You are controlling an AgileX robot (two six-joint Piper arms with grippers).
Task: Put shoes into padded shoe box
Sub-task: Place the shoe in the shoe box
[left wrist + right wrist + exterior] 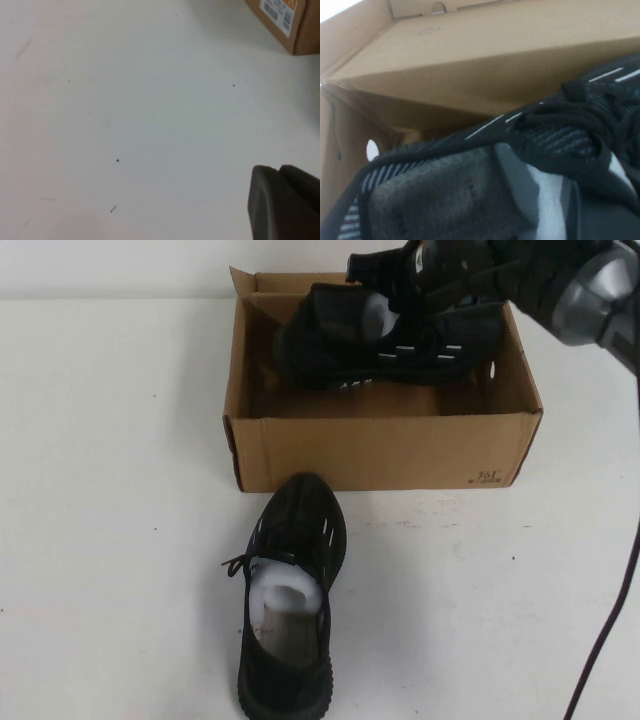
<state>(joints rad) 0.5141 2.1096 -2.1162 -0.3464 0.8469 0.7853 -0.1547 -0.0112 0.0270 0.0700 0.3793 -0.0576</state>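
The padded shoe box point(380, 450), brown cardboard with upright flaps, stands at the table's far middle. My right gripper point(405, 295) is shut on the collar of one black knit shoe point(400, 345) and holds it tilted, on its side, inside the box's opening. In the right wrist view that shoe point(555, 135) fills the lower part, with the box's inner wall point(495, 65) behind it. The second shoe point(290, 590) lies on the table in front of the box, toe toward it, white paper inside. My left gripper point(280, 172) hovers over bare table, fingers together, empty.
The white table point(110, 490) spreads to the left and right of the box and the loose shoe. A black cable point(610, 610) hangs along the right edge. A box corner with a label point(287, 20) shows in the left wrist view.
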